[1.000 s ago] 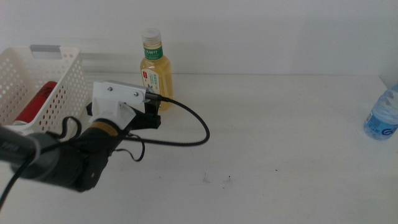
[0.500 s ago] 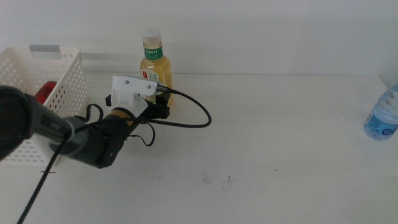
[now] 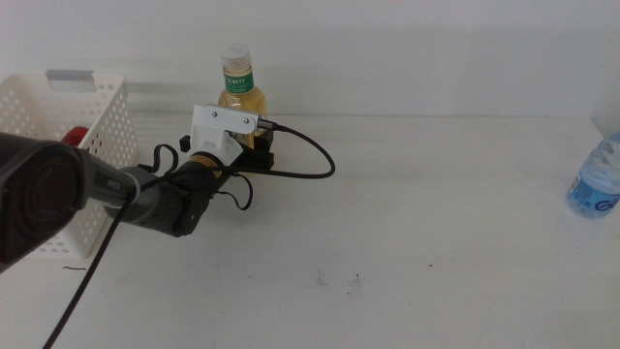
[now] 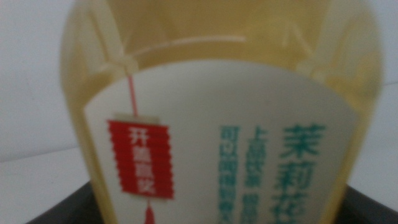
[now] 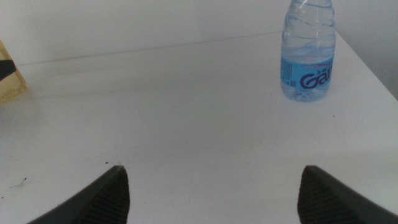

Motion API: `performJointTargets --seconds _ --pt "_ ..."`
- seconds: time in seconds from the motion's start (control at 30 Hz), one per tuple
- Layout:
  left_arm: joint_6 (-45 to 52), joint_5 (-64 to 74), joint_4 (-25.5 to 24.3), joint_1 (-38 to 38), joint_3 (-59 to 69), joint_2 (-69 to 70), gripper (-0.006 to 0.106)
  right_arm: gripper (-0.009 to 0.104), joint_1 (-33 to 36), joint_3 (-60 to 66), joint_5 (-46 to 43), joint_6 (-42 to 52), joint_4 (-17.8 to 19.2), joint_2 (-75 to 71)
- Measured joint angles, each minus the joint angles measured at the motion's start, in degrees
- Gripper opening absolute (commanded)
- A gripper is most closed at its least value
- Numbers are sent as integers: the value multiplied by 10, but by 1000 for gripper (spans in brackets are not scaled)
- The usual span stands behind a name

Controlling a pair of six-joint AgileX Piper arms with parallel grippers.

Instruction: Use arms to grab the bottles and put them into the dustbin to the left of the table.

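Note:
The yellow bottle [image 3: 237,92] with a white cap stands upright at the back of the table [image 3: 436,223], just right of the dustbin [image 3: 97,126]. My left gripper [image 3: 260,155] is at its lower body, open. In the left wrist view the yellow bottle [image 4: 224,124] fills the picture between the two dark jaws. A red can [image 3: 76,141] lies inside the dustbin. The clear water bottle [image 3: 596,179] stands at the far right edge. My right gripper [image 5: 211,193] is open over bare table, well short of the water bottle [image 5: 308,53], and is out of the middle view.
A black cable [image 3: 315,165] loops from the left wrist out over the table to the right of the yellow bottle. Small dark specks [image 3: 334,281] mark the tabletop near the front. A white wall runs behind the table.
The left arm has reached forward and to the right, bringing its gripper from in front of the dustbin up to the yellow bottle. The bottles have not moved.

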State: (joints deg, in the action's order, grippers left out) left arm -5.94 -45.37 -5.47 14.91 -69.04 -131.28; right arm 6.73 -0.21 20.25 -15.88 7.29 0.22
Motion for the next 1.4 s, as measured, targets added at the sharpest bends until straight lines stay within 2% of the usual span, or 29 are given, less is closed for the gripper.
performJointTargets --seconds 0.13,0.23,0.3,0.47,0.6,0.7,0.83,0.97,1.2,1.3,1.37,1.4 --pt "0 15 0 0 -24 -15 94 86 0 0 0 0 0 0" --pt "0 18 0 0 -31 -22 87 86 0 0 0 0 0 0" --pt "0 22 0 0 -31 -22 78 86 0 0 0 0 0 0" --pt "-3 40 -18 0 -32 -17 42 86 0 0 0 0 0 0" --pt "-41 136 -85 0 -32 25 16 86 0 0 0 0 0 0" --pt "-131 262 -137 5 -32 77 0 86 0 0 0 0 0 0" --pt "-223 478 -186 19 -29 172 -2 86 0 0 0 0 0 0" --pt "-211 638 -194 41 -29 283 -2 86 0 0 0 0 0 0" --pt "-91 791 -94 46 -31 419 -2 86 0 0 0 0 0 0" --pt "18 878 19 10 -77 437 -2 86 0 0 0 0 0 0" --pt "98 959 96 -50 -131 435 -2 86 0 0 0 0 0 0" --pt "124 997 114 -78 -155 432 -2 86 0 0 0 0 0 0"
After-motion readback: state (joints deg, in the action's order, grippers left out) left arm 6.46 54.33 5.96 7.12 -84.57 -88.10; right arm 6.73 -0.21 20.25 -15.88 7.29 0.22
